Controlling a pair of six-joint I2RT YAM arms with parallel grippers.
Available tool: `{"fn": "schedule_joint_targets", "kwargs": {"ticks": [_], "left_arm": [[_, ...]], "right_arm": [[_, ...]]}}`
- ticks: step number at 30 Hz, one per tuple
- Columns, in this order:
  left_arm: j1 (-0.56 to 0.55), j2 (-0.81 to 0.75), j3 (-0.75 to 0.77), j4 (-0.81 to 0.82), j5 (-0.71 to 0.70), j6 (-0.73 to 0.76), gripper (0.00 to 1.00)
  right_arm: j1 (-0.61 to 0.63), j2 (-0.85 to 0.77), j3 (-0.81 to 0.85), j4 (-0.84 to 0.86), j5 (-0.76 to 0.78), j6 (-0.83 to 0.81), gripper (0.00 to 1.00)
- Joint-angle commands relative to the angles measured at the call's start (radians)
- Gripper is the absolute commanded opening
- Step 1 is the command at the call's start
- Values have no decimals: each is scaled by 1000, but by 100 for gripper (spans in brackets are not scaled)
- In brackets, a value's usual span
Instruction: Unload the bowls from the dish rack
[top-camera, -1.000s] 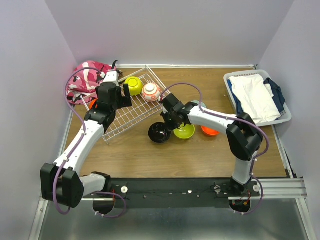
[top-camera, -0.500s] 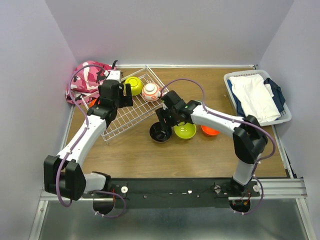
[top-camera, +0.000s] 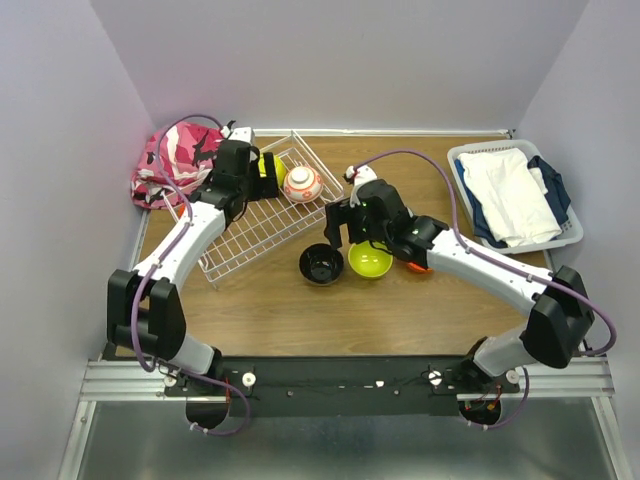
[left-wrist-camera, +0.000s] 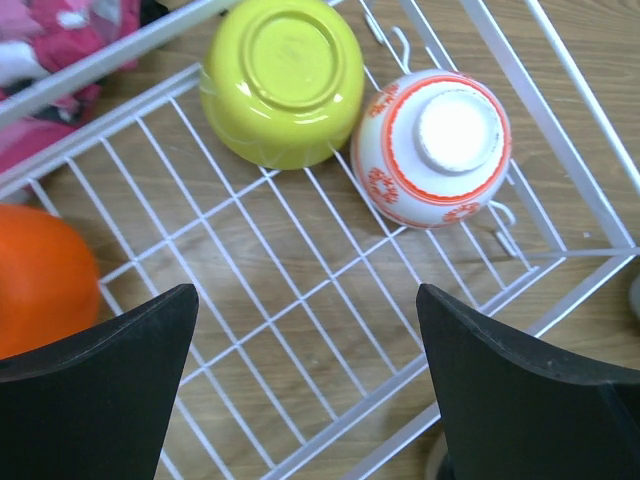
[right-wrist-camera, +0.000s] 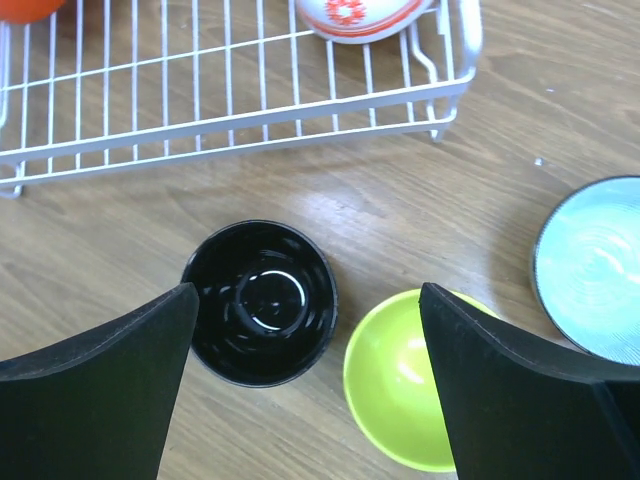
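Both pincers gape wide, empty: the right pincer (right-wrist-camera: 307, 300) above the black-lined bowl (right-wrist-camera: 260, 302) on the surface (right-wrist-camera: 400, 200) just outside the dish rack (top-camera: 255, 232), the left pincer (left-wrist-camera: 305, 300) over the rack. In its far corner a lime-green bowl (left-wrist-camera: 282, 80) and a red-patterned white bowl (left-wrist-camera: 432, 145) lie upturned, seemingly touching; closing on either smooth dome may shove the other, slip, or snag wire.

Dish rack (top-camera: 262, 228) sits left on the worktop (top-camera: 300, 310). Two upturned bowls (left-wrist-camera: 283, 78) lie side by side in its far corner, with a third bowl (left-wrist-camera: 40, 280) at its left edge. Upright bowls (top-camera: 321, 264) stand in a row right of the rack. Clothes basket (top-camera: 540, 245) is far right, cloth bundle (top-camera: 170, 160) behind-left.
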Motion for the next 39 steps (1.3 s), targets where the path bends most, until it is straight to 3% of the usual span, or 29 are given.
{"fn": "schedule_joint_targets", "kwargs": {"ticks": [1, 8, 17, 20, 39], "left_arm": [[-3, 73, 39, 41, 105, -166, 99], [25, 190, 177, -11, 51, -201, 99], [126, 276, 77, 243, 209, -526, 99], [138, 287, 43, 347, 198, -575, 99], [191, 405, -18, 498, 86, -658, 99]], "right_arm": [[8, -51, -54, 67, 103, 15, 99], [8, -71, -76, 34, 116, 12, 99], [9, -71, -79, 15, 112, -11, 99], [8, -74, -83, 8, 113, -21, 99], [8, -77, -100, -22, 133, -60, 99]]}}
